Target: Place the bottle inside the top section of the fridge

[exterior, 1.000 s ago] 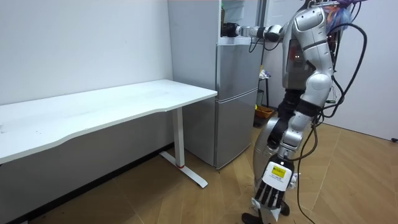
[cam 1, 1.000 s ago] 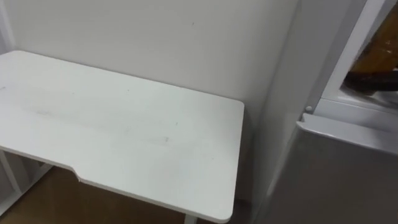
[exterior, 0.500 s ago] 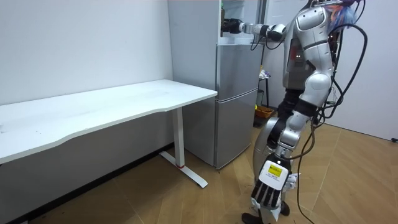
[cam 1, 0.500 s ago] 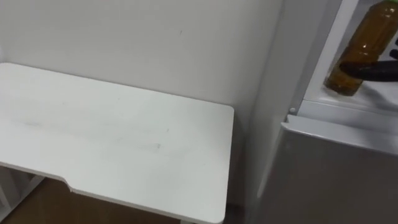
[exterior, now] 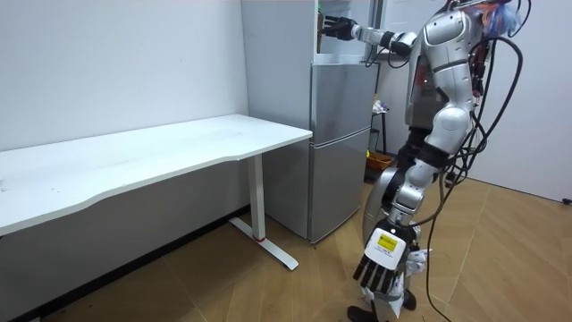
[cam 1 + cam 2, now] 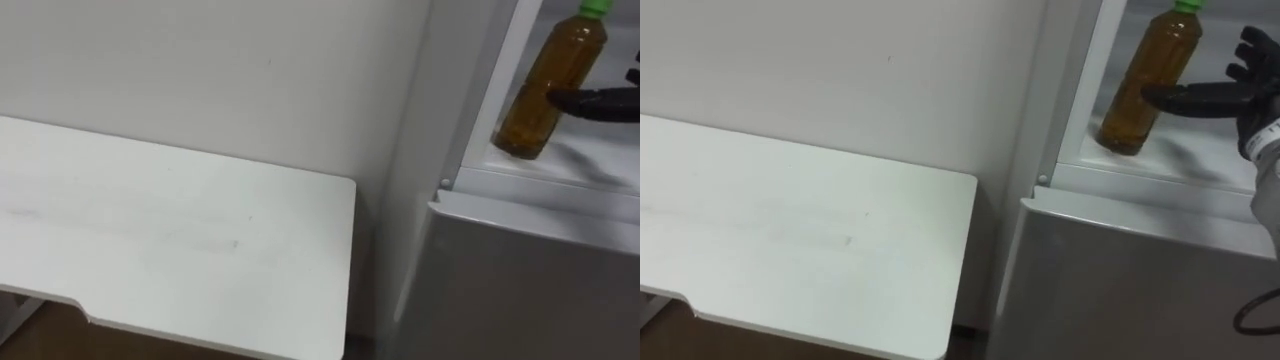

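Note:
An amber bottle [image 6: 545,85] with a green cap stands upright on the white floor [image 6: 600,165] of the open upper fridge compartment, near its left wall. My right hand [image 6: 1250,90] reaches in from the right with fingers stretched out. One fingertip [image 6: 1170,97] touches the bottle's [image 6: 1145,85] side and nothing is curled round it. In the room view I stand before the fridge [image 5: 340,143] with the right hand [image 5: 338,27] raised into the top compartment. My left hand [image 5: 382,268] hangs low beside my leg, fingers relaxed.
The grey lower fridge door [image 6: 520,280] is closed below the open compartment. A white desk [image 6: 170,240] stands against the wall left of the fridge, with a narrow gap between them. Wooden floor lies around me.
The camera has swung right and up, bringing the bottle into view. My right hand's fingers, earlier by the bottle's lower part, are still straight. The arm has risen slightly.

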Tool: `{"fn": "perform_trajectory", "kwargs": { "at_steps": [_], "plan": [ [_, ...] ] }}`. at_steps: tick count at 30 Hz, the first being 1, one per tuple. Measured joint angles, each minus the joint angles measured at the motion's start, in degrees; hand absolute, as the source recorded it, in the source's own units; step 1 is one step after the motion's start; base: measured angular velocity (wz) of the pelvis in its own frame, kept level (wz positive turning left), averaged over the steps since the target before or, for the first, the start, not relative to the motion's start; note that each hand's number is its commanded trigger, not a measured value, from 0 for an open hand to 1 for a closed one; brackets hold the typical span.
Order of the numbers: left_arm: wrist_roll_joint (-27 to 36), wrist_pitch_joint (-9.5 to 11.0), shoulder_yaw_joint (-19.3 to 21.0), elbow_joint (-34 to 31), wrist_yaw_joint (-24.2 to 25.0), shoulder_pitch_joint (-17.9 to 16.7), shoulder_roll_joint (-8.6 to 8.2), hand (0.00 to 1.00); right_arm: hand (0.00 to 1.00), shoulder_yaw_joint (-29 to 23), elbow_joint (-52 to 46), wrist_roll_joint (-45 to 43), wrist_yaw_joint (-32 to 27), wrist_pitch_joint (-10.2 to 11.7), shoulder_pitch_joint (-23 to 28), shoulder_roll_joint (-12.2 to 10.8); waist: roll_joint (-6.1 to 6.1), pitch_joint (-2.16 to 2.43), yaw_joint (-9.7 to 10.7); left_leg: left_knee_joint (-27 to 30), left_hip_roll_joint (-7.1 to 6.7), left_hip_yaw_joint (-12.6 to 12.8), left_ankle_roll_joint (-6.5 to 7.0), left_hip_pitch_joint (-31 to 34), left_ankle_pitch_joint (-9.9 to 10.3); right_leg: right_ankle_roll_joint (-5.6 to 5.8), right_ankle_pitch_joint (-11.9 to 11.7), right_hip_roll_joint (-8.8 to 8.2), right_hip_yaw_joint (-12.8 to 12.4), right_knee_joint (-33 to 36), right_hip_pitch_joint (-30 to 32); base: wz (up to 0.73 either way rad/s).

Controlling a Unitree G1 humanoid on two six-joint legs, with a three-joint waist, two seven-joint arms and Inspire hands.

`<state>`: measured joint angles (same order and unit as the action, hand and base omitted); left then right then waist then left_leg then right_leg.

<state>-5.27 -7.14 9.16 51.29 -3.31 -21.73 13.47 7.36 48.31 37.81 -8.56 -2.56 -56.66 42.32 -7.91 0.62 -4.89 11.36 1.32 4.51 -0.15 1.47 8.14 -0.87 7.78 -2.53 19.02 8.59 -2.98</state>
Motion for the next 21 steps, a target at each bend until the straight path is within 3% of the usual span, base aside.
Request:
{"fn": "perform_trajectory", "kwargs": {
  "at_steps": [9,14,18,21],
  "plan": [
    [0.0,0.0,0.1,0.0,0.0,0.0,-0.15,0.0,0.0,-4.8,-3.1,1.7,-0.6,-1.0,4.3,0.0,-0.06,0.0,0.9,-0.1,-0.03,0.0,0.14,-0.3,0.5,0.15,0.1,-0.09,0.1,0.1,-0.3,-0.01],
    [0.1,0.0,0.2,0.0,0.0,0.2,-0.25,0.0,0.0,-6.5,-9.9,3.3,-2.4,-1.1,8.1,0.0,0.18,-0.2,2.0,-0.1,0.05,0.2,0.08,-1.1,0.8,0.18,0.1,-0.05,-0.2,0.1,-0.9,-0.05],
    [-0.1,0.1,1.0,-0.1,-0.1,1.0,-1.25,0.0,0.0,-8.4,-16.5,6.4,-3.5,-1.0,11.0,0.0,0.66,-0.46,2.3,-0.1,0.23,1.4,0.08,-1.7,1.0,0.25,0.1,0.09,-1.6,0.1,-1.0,-0.14],
    [0.1,0.2,1.3,-0.2,-0.3,1.0,-1.47,0.0,0.0,-10.4,-21.2,9.6,-4.4,-1.0,13.6,0.0,0.62,-0.4,3.1,-0.1,0.29,1.6,0.06,-2.0,1.1,0.25,0.1,0.12,-1.7,0.2,-1.0,-0.06]
  ]
}}
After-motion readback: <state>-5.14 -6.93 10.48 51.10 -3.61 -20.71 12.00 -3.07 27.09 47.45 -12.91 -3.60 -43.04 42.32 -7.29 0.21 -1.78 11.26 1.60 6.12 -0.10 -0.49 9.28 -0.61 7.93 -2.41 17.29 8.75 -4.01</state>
